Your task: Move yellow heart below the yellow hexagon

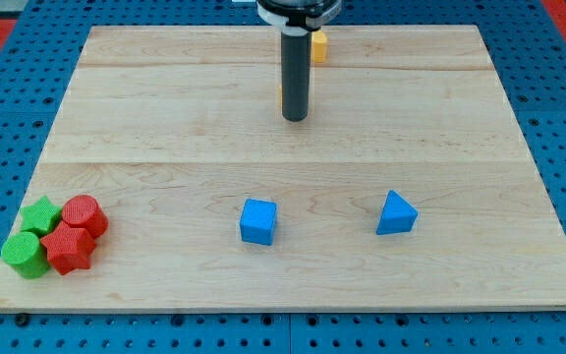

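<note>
since there's no claw, only the tip (294, 118), the heart (281, 94), light, rigid and mostly hidden behind it below the hexagon (318, 45), likely needs nudging from its side.

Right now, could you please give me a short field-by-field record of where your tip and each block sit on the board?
tip: my tip is down on the wooden board, upper middle
yellow blocks: one yellow block at the board's top edge, mostly in view just right of the rod; a yellow sliver shows at the rod's left; shapes cannot be told
blue cube: lower middle
blue triangle: right of the cube, apart from it
bottom-left cluster: green star, green cylinder, red cylinder, red star, packed together
</note>
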